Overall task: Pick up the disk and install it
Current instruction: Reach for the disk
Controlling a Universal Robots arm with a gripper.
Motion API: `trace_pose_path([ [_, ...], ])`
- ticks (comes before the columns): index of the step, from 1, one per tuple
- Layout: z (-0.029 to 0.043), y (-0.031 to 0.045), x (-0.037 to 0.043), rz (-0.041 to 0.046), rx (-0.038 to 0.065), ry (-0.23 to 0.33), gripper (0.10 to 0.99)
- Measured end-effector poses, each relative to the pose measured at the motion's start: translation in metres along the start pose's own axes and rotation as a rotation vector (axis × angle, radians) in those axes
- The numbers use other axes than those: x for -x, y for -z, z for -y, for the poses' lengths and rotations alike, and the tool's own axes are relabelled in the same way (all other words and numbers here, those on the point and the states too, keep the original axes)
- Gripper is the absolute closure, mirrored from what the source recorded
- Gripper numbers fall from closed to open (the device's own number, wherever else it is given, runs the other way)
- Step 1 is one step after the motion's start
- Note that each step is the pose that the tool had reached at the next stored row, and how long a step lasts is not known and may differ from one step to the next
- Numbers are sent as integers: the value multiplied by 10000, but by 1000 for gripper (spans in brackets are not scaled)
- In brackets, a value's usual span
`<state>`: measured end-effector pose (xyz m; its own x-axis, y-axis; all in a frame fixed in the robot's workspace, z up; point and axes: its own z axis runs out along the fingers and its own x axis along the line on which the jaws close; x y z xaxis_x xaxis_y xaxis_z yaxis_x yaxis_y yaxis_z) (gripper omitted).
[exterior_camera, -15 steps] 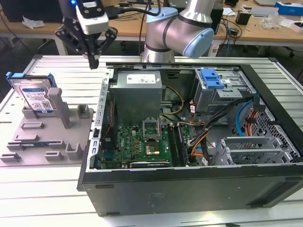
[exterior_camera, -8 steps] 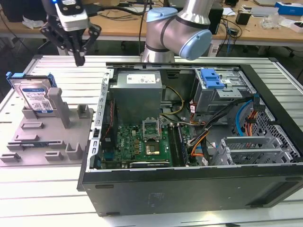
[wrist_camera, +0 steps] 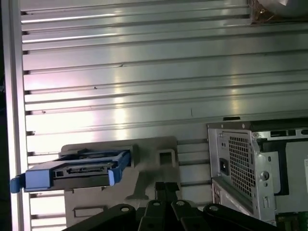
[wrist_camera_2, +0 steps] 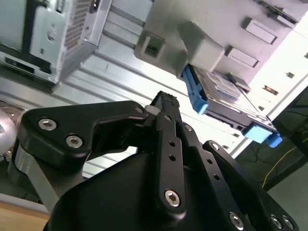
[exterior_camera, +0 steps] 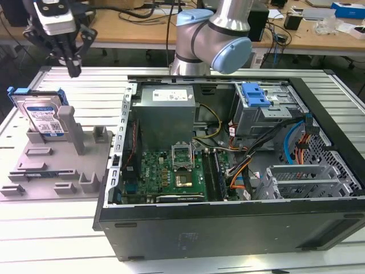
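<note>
Looking at a slatted aluminium table [exterior_camera: 51, 240] first, carrying everything else. Next biggest, got an open computer case [exterior_camera: 228, 234] lying on its side toward the exterior view's right, insides facing up. Behind that, seeing the robot arm [exterior_camera: 214, 34], silver with pale blue joints, reaching across to the exterior view's left.

Inside the case, can make out a grey power supply box [exterior_camera: 165, 111] at the back and a green motherboard [exterior_camera: 171, 171] in front of it. Also a grey drive cage [exterior_camera: 274, 111] with a blue tab, further toward the exterior view's right.

Just beside the case on the exterior view's left, spotting a grey plastic fixture [exterior_camera: 57, 165] full of slots and posts, sitting flat on the table.

Found the disk [exterior_camera: 40, 117] right there: standing on edge in the fixture, leaning back a little, label facing out, blue bracket wrapped around it. In the second wrist view, same disk [wrist_camera_2: 231, 103] tucked behind a grey post. In the first wrist view, same disk [wrist_camera: 77, 175] seen edge-on, connector side showing.

Smallest bit, the black gripper [exterior_camera: 73, 68]: hovering up above the fixture end of the table, apart from the disk, touching nothing. Reading the jaws as pressed together with nothing between, going by both wrist views.
</note>
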<state>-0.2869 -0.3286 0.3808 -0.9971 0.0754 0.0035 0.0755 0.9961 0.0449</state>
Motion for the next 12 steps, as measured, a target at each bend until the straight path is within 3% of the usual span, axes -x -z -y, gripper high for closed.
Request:
trace_pose_path([
  [3,-42,-12,-187,0,0,0,980],
  [8,-103,-26,-402,0,0,2,980],
  [10,-128,-30,-464,-10,1,-1,980],
  [12,-128,-30,-464,-22,-2,-1,980],
])
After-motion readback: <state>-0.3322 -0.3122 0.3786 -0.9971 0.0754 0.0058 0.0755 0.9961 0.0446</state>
